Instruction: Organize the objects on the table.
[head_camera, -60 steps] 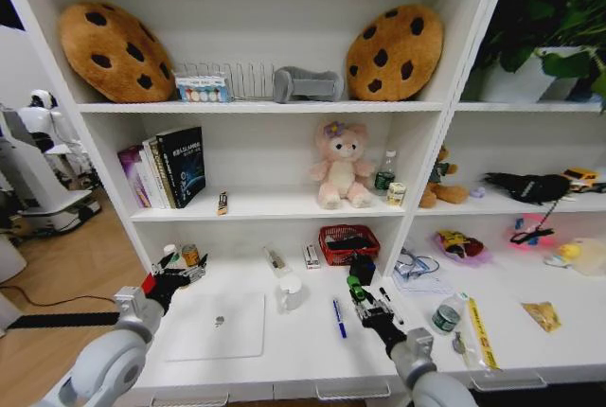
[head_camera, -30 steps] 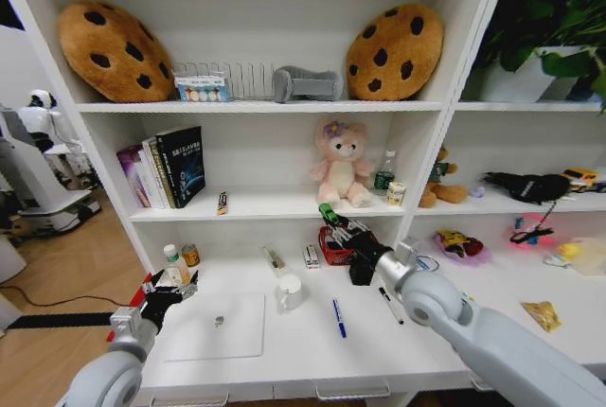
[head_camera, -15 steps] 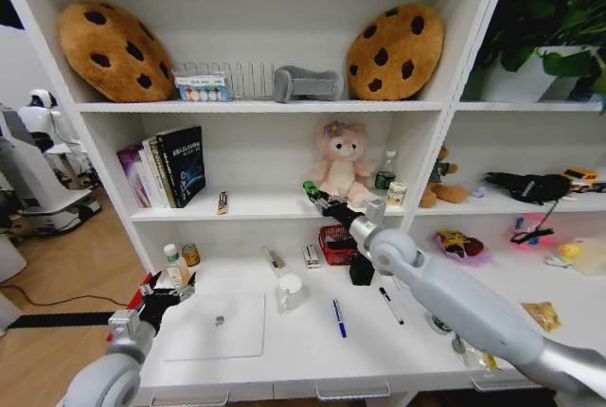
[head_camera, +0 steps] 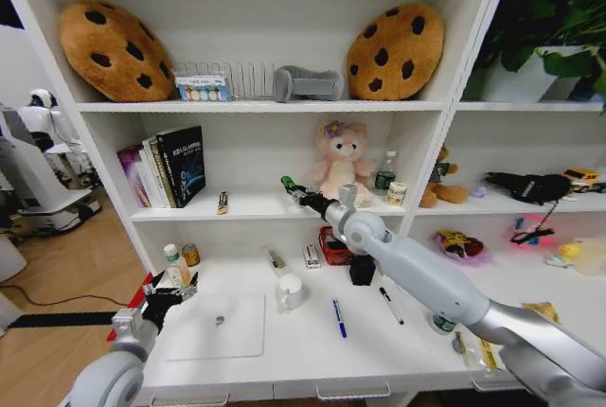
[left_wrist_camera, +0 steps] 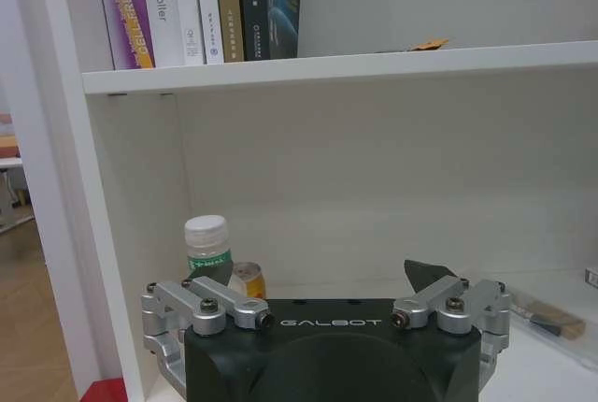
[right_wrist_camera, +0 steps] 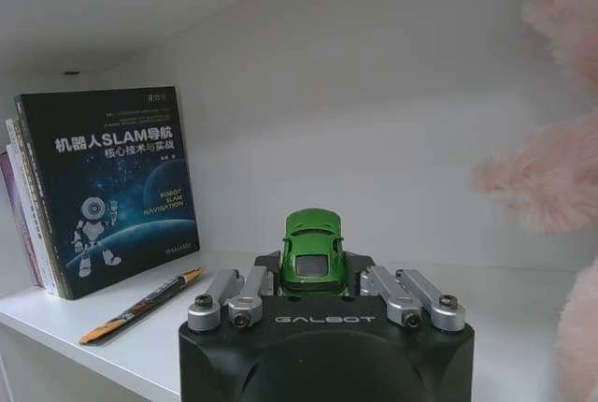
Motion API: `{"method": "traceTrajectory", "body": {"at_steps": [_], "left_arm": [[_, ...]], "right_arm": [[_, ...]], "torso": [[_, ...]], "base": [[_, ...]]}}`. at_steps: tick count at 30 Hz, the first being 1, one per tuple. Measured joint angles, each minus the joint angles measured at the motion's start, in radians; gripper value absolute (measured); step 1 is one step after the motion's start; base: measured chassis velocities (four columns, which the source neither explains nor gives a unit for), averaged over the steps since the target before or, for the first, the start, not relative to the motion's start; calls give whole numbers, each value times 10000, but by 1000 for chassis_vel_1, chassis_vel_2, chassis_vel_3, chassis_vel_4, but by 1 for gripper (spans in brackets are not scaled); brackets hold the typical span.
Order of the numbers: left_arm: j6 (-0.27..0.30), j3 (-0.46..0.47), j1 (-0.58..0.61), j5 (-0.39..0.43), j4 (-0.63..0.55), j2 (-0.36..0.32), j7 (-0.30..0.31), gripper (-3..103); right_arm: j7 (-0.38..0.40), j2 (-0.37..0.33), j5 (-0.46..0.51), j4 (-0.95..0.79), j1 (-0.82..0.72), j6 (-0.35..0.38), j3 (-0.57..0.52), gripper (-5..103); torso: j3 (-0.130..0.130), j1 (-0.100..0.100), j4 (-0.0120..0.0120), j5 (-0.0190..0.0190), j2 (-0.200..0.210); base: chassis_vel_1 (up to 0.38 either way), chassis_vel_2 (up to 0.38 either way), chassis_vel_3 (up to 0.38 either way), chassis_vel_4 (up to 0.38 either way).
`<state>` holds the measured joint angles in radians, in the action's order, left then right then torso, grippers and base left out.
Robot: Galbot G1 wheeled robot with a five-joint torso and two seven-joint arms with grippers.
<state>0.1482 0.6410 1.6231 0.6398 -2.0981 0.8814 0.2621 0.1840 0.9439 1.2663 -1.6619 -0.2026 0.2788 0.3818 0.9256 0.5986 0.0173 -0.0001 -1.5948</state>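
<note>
**Green car carried to the middle shelf**

The right gripper (head_camera: 290, 186) reaches far over the table (head_camera: 312, 350) and up to the middle shelf (head_camera: 256, 206), its fingers closed on the tiny green toy car (right_wrist_camera: 311, 250). In the right wrist view the car sits pinched between the jaws, nose pointing away from the wrist and towards the shelf's back wall, so its long axis runs straight along the arm's line of reach. Below it lies bare white shelf board. The free space sits between the black book (right_wrist_camera: 112, 187) with the orange pencil (right_wrist_camera: 140, 306) to the left and the pink plush bear (head_camera: 337, 163) close on the right. The bear's fur is the nearer neighbour, so any set-down, as I judge it, wants to keep left of it and go straight down.

The left gripper (head_camera: 167, 294) hangs low at the table's near left, just left of the silver laptop (head_camera: 216, 326), with its jaws spread and nothing between them; its wrist view looks at a white-capped bottle (left_wrist_camera: 206, 245) and a small yellow can (left_wrist_camera: 247, 279) at the far left corner. On the table the white mug (head_camera: 290, 291), blue pen (head_camera: 337, 318) and black marker (head_camera: 389, 305) are not yet sorted.
</note>
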Motion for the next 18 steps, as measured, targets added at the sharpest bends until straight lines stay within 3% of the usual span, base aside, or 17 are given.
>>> {"method": "traceTrajectory", "body": {"at_steps": [11, 18], "left_arm": [[-18, -45, -107, -3, 61, 77, -17, 100], [-52, -58, -86, -40, 76, 151, -45, 100]], "right_arm": [[-565, -135, 508, -180, 1, 1160, 78, 35], [-536, -50, 256, 161, 178, 1302, 251, 35]], "torso": [[-1, -1, 2, 1, 0], [-1, -1, 2, 1, 0]], "base": [[0, 0, 0, 0], [0, 0, 0, 0]]}}
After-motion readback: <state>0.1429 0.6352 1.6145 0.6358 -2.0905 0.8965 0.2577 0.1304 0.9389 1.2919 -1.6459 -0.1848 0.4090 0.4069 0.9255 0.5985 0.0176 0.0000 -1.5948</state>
